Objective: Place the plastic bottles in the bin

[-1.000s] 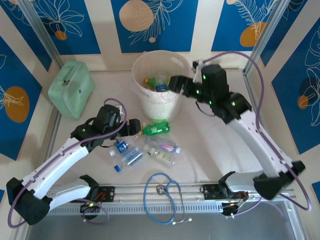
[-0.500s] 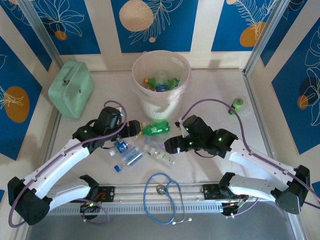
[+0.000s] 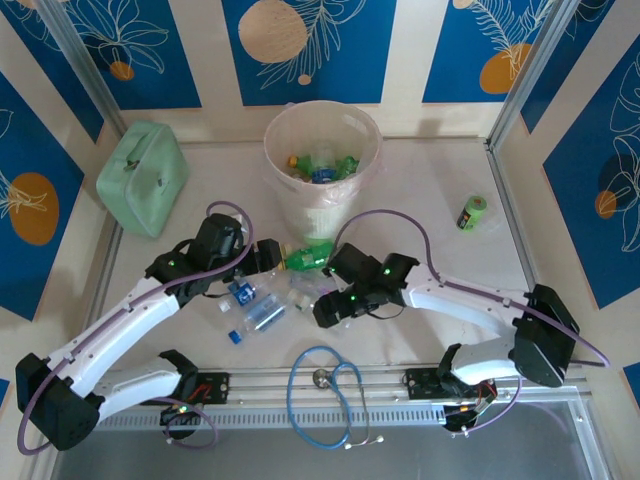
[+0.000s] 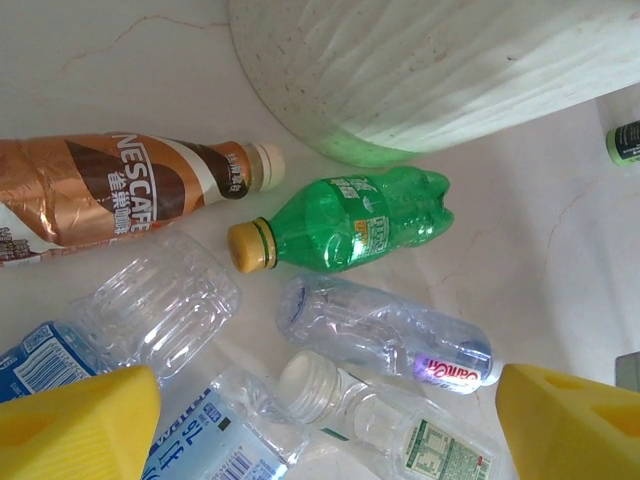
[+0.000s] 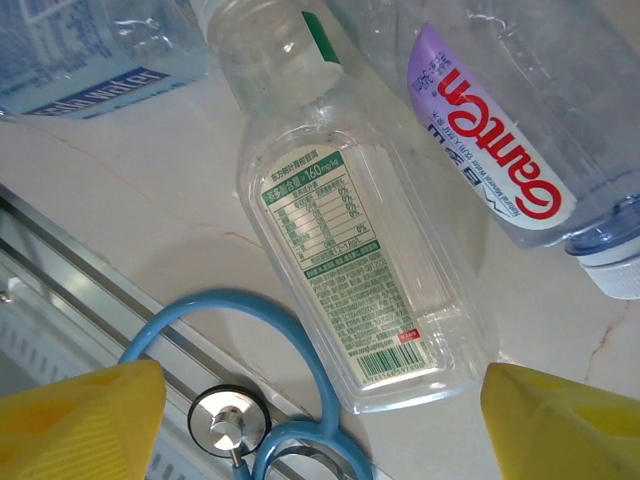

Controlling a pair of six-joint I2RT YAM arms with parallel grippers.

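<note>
plainly, these bottles (image 3: 258, 305) are empties: thin-walled, light, and likely to skid or roll on the smooth table (image 3: 420, 190) if nudged. several lie in the bin (image 3: 300, 215) at the far middle. the rest lie on their sides in a loose heap just in front of it, between the two arms.

the left gripper (image 4: 325, 422) hangs over the heap with its yellow pads (image 4: 80, 425) wide apart and nothing between them. below it lie a green bottle (image 4: 350, 225) with a yellow cap, just beside the bin's foot, a brown coffee bottle (image 4: 120, 190), and a few clear ones. the green bottle looks the stiffest, i judge, and mid-body is where the pads would seat best. the crushed clear bottle (image 4: 385, 335) with the purple label will give under pressure, so a squeeze across its widest part seems safer than one at the neck.

the right gripper (image 5: 320, 420) is likewise spread and empty, low over a flat clear bottle (image 5: 350, 260) with a green-printed label. its base sits between the pads, touched by neither. its broad faces look slick, so taking it across the narrow sides near the middle should stop it swivelling. a blue stethoscope (image 5: 290, 330) lies against or just beside that bottle's base, i cannot tell which, and could snag a finger coming down.
</note>
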